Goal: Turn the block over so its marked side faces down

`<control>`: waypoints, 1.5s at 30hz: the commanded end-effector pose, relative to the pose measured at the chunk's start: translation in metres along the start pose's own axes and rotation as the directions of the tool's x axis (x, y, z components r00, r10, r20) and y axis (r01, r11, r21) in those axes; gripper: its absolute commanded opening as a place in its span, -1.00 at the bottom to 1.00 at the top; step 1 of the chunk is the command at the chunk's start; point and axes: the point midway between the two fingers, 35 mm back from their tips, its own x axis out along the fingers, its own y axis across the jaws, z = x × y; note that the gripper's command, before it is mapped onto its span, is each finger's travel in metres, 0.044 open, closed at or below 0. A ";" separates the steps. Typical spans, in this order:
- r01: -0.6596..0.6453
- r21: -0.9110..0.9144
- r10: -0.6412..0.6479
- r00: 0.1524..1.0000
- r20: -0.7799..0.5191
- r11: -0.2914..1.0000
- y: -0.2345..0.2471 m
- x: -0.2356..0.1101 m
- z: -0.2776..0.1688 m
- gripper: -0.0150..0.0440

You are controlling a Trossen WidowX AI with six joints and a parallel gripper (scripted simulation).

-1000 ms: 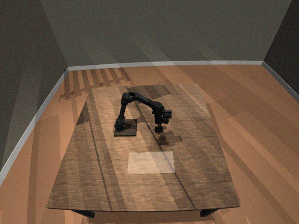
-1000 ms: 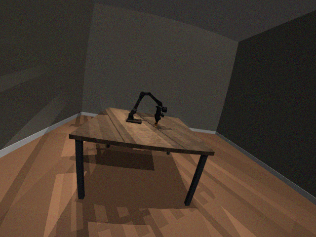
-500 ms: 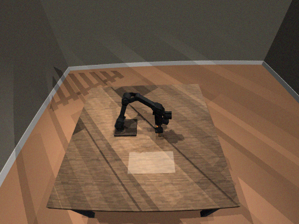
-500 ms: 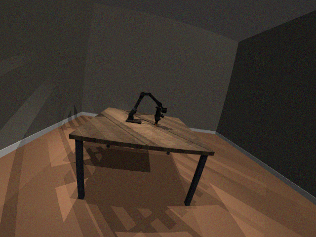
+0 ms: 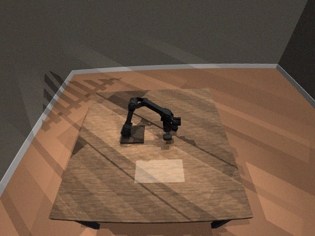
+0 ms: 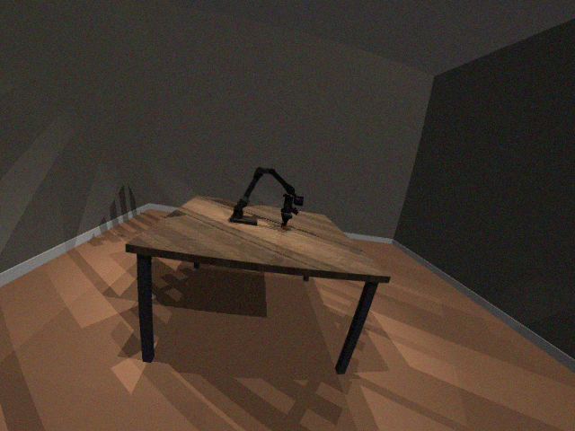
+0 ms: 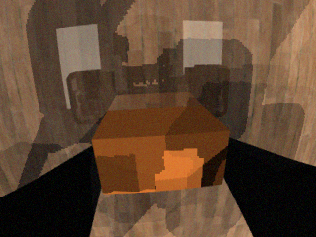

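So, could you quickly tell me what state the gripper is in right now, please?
Gripper: closed on the orange block, one finger on each side, down at the table.

Dim, blocky pictures: slatted shadows stripe the table [image 5: 107, 203], with one pale bright patch [image 5: 159, 170].

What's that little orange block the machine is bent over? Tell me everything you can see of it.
The block is a small box-shaped piece, orange-brown with darker and brighter patches from the shadows and light on it. The wrist view shows its top and one side; a paler greyish band runs along the far edge of the top. It sits between the two dark fingers of the gripper, which is closed on its sides. It is down at the wooden table, close beside the arm's base plate; whether it touches the wood cannot be told.
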 end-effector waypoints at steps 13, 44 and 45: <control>0.002 0.004 -0.002 1.000 0.001 1.000 0.000 -0.030 0.000 -0.49; 0.001 0.007 -0.004 0.898 0.439 1.000 -0.001 -0.018 -0.001 -0.49; 0.001 0.007 -0.004 0.891 0.453 1.000 -0.001 -0.018 -0.002 -0.49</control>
